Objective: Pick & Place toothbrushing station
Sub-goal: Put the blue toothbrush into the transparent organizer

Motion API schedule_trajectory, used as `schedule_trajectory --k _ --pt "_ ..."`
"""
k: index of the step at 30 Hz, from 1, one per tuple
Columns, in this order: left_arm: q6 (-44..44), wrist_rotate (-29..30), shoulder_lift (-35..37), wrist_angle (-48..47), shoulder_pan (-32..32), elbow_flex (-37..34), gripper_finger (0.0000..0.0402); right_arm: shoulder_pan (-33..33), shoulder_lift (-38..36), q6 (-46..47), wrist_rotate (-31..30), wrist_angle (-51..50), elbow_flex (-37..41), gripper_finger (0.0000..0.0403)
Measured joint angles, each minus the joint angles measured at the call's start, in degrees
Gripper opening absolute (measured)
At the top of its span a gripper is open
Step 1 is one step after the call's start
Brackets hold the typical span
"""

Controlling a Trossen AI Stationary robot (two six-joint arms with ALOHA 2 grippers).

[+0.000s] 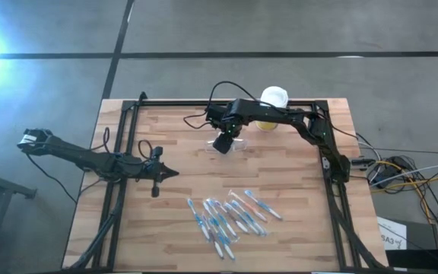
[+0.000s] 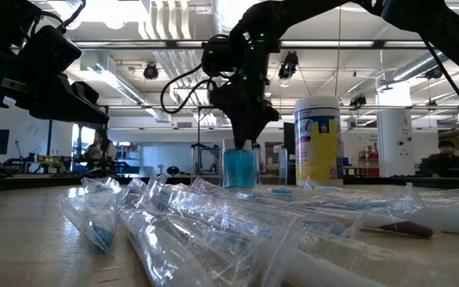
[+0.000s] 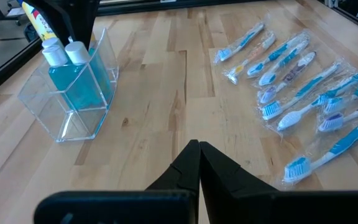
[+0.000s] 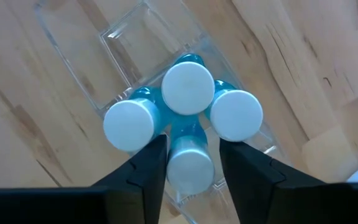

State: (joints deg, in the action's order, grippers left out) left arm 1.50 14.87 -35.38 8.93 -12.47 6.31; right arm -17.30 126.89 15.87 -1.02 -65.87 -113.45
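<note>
Right gripper (image 4: 191,163) hangs straight down over the toothbrushing station (image 3: 73,93), a see-through plastic holder standing on the worktop (image 1: 173,152) toward its far middle, just beside the yellow canister (image 2: 318,139). Its jaws are parted, straddling one white-capped blue tube (image 4: 190,163); whether the fingers (image 4: 143,168) touch it I cannot tell, looks like a release or the start of a grip. Four tubes stand upright and bunched in one compartment, caps up, so the vertical approach fits; the neighbouring compartment looks bare, probably meant for brushes. Station sits flat on its base, mouth up; its long axis runs along the worktop, slanted across the right wrist view, but its heading against the worktop edges is hard to read from overhead. Wrapped toothbrushes (image 1: 226,217) lie flat in a loose fan near the front edge, well apart from the station, roughly parallel, apparently waiting. Left gripper (image 1: 156,174) idles at left, jaws closed on nothing, pointing toward the middle.
</note>
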Motion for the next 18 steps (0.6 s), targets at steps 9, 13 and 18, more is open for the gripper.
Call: schedule_trajectory --k 9,13,18 --pt "0.0 0.0 0.0 -0.02 0.0 -0.02 0.001 0.0 0.0 -0.08 -0.07 -0.01 0.0 0.0173" --pt "0.0 0.0 0.0 -0.08 0.0 -0.01 0.001 0.0 -0.05 -0.52 -0.4 -0.04 0.0 0.0184" --pt "0.0 0.0 -0.02 -0.8 0.0 0.0 0.001 0.0 -0.29 -1.12 -0.44 -0.15 0.0 0.0187"
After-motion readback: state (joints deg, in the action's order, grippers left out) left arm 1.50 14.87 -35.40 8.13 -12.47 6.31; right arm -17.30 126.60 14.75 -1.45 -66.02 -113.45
